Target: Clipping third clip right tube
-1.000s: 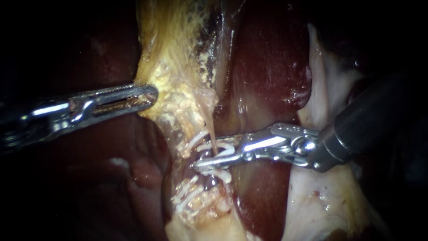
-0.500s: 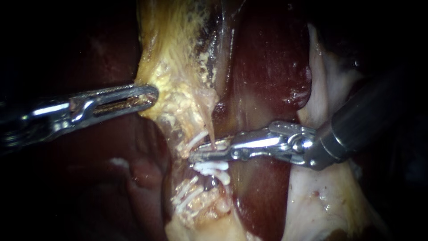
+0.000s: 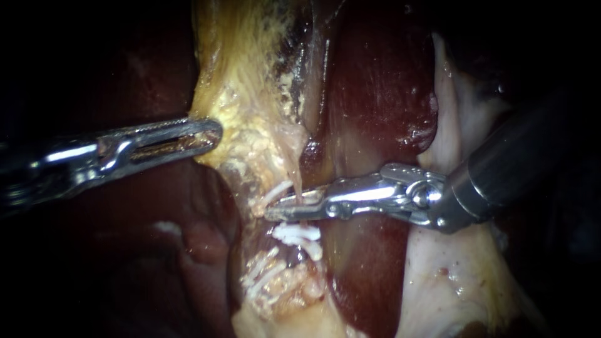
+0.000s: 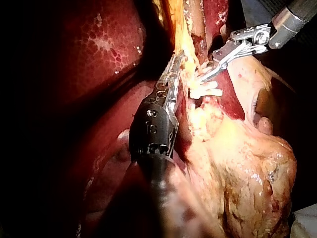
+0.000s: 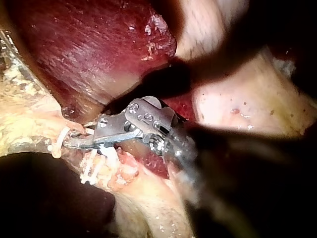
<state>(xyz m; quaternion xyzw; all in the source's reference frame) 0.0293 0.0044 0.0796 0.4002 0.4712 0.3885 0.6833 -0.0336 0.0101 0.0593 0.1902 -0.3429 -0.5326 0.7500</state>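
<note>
Clips (image 3: 299, 233) on tube (image 3: 295, 181), liver (image 3: 375, 94) behind

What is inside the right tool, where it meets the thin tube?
The thin tube runs down into the right tool, which is shut on it. The stretch inside, and any clip there, is hidden by metal. White clips show just beyond the tool.

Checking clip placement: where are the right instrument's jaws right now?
Endoscope view, centre: the right instrument, entering from the right, is shut on the tube just above the white clips.
</note>
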